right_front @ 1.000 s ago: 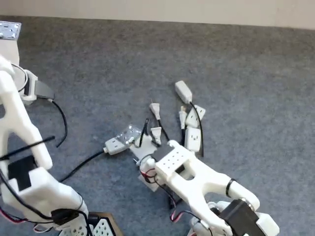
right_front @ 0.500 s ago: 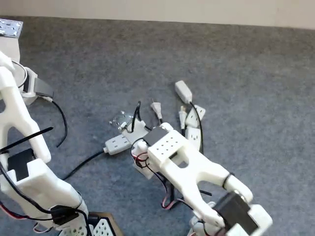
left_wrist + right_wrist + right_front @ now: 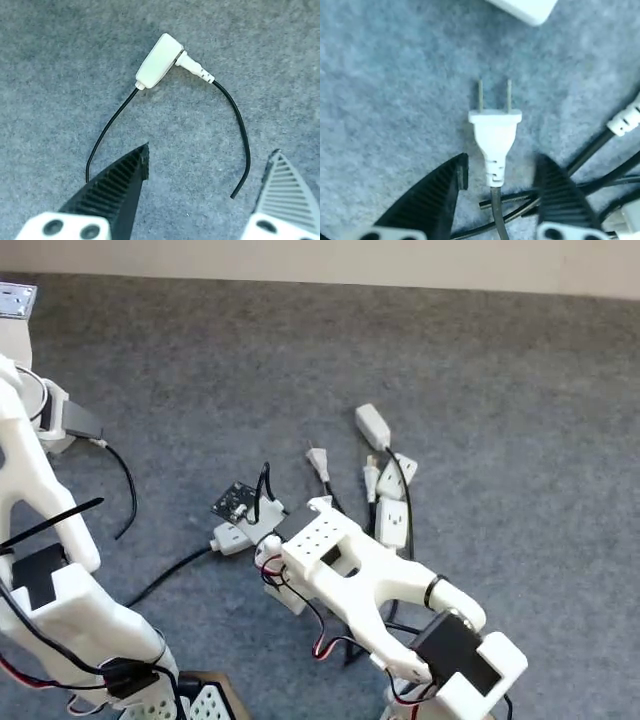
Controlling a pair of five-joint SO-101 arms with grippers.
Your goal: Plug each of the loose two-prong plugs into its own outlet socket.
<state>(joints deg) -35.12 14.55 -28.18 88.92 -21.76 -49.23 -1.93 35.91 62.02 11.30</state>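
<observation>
While my right gripper hangs released over the grey bench, a white two-prong plug lies flat between its spread fingers, touching neither. Its prongs point toward a white socket that is near them but apart. Black cords cross just beside the plug's own cord.

In the high view my right arm stretches from the lower right to the centre of the frame. Just left of its tip lies a corded socket, its black cord running off to the lower left. Right of centre are a second plug and three sockets close together, with cords among them.

My left gripper is released too, fingers wide above bare bench. Ahead of it lies a white block with a thin black cord at each end, untouched. My left arm stands at the left edge of the high view.
</observation>
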